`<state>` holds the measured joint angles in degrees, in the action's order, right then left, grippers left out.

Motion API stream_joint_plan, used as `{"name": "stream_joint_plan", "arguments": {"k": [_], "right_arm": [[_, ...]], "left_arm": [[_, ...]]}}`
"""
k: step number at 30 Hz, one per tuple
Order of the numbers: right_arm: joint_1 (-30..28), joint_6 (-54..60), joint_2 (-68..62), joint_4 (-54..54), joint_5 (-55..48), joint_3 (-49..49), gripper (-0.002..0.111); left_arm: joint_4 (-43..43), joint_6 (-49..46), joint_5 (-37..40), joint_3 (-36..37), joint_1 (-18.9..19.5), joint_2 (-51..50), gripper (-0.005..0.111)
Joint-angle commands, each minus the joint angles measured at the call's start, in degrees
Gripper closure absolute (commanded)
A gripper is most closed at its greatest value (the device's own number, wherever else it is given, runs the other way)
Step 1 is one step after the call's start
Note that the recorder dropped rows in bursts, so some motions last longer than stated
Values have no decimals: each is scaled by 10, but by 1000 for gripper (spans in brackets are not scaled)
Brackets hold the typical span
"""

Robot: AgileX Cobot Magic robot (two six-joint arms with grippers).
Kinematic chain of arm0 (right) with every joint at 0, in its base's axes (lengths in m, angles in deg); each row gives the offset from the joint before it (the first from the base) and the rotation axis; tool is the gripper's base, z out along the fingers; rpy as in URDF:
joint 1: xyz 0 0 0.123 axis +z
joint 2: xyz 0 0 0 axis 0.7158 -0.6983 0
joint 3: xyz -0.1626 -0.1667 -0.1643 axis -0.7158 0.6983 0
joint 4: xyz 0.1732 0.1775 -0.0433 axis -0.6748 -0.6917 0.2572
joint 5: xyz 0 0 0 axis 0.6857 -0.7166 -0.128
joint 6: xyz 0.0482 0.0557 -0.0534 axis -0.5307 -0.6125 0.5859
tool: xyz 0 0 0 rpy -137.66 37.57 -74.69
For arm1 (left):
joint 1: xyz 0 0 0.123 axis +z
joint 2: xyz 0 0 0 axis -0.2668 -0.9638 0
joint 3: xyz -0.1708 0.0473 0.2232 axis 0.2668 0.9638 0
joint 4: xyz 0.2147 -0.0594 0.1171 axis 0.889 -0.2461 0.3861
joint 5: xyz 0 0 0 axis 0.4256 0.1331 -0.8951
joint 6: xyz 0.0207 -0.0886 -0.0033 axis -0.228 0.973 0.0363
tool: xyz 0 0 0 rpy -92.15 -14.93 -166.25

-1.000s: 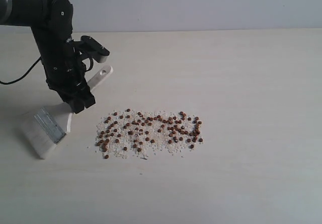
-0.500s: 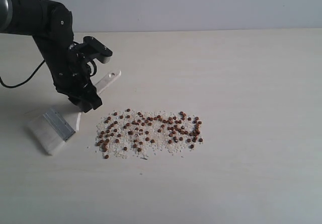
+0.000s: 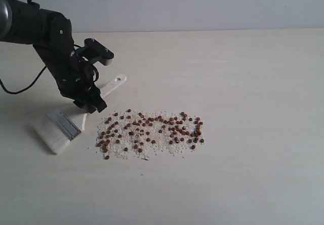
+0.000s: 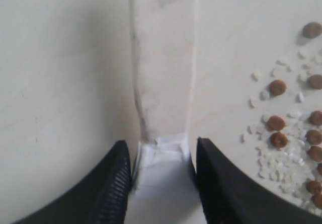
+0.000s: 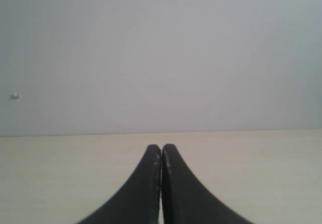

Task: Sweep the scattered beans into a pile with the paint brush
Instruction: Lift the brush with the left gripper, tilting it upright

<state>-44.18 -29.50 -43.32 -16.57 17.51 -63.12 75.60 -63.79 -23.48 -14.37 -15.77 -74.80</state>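
The left gripper point(image 3: 92, 103) is clamped on the paint brush point(image 3: 66, 125). In the left wrist view its two black fingers point(image 4: 108, 183) press against either side of the pale wooden handle point(image 4: 163, 83), set about a handle's width apart. The grip sits partway along the handle, between the silver ferrule point(image 3: 65, 123) and the end with the hole point(image 3: 120, 78). The brush slants across the table point(image 3: 243, 83), with its whitish bristles point(image 3: 50, 136) low at the near left and the holed end pointing toward the far right.

Just beside the brush, to its right in the exterior view, the beans point(image 3: 152, 131) lie in a broad, loose strip mixed with whitish grains. They are spread out rather than gathered. The nearest beans point(image 4: 277, 87) are close to the handle but apart from it.

Bare tabletop surrounds the strip. There is a wide stretch to its right, a band in front of it, and more behind, up to the table's far edge against the grey wall point(image 3: 202, 2). The arm's dark cable point(image 3: 20, 86) trails off on the left.

The right gripper point(image 5: 161, 151) has its fingers pressed together with nothing between them. It hangs over bare table and faces the wall.
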Motion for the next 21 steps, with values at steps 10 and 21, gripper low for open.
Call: {"name": "stream_joint_plan", "arguments": {"k": [10,21], "right_arm": [[-2,0,3,2,2,2,108],[-2,0,3,2,2,2,108]], "left_arm": [[-2,-18,42,-3,-1,78,107],[4,-31,87,-7,-1,109,107]]}}
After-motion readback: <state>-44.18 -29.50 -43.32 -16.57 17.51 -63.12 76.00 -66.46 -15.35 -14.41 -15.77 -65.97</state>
